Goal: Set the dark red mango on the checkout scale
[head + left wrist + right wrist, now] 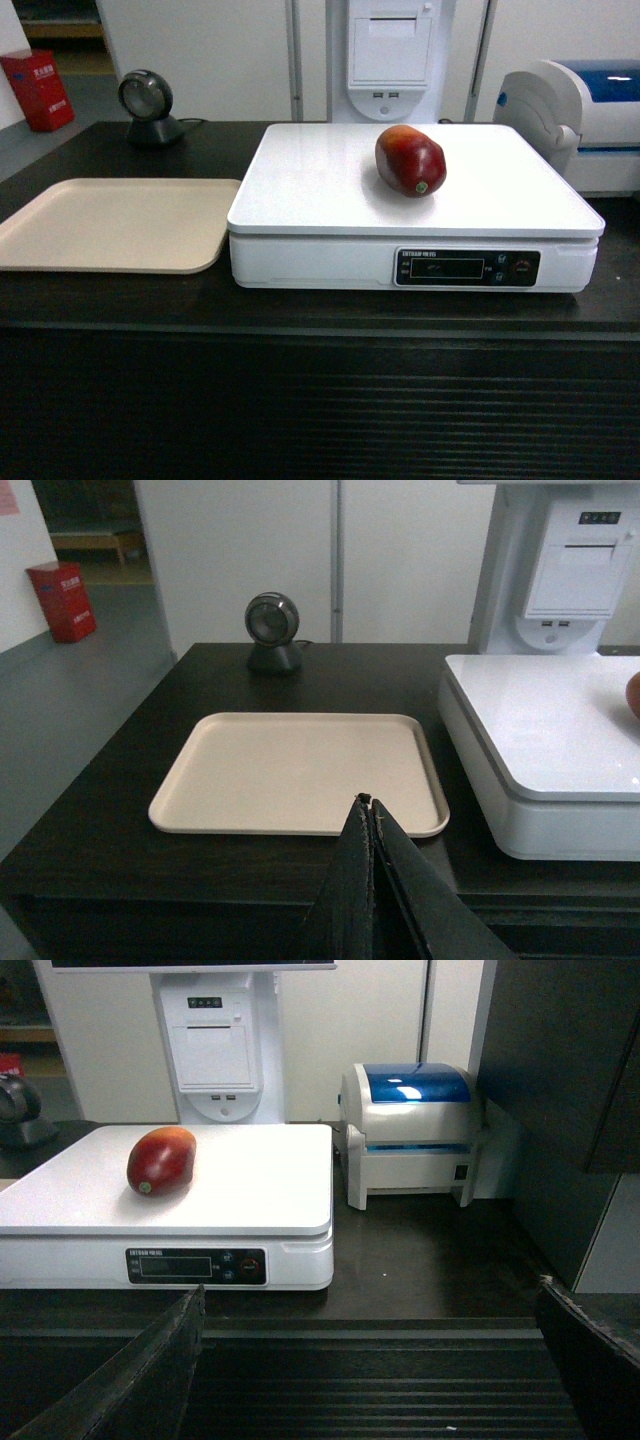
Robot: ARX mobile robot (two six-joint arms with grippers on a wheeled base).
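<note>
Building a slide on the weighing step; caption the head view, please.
Dark red mango resting on the white scale, beige tray alongside on the checkout.

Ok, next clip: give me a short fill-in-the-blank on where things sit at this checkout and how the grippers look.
1. The dark red mango lies on the white ____.
2. The beige tray beside the scale holds ____.
3. In its wrist view, the left gripper is ____.
4. In its wrist view, the right gripper is ____, well short of the mango.

Missing words: scale; nothing; shut; open
</note>
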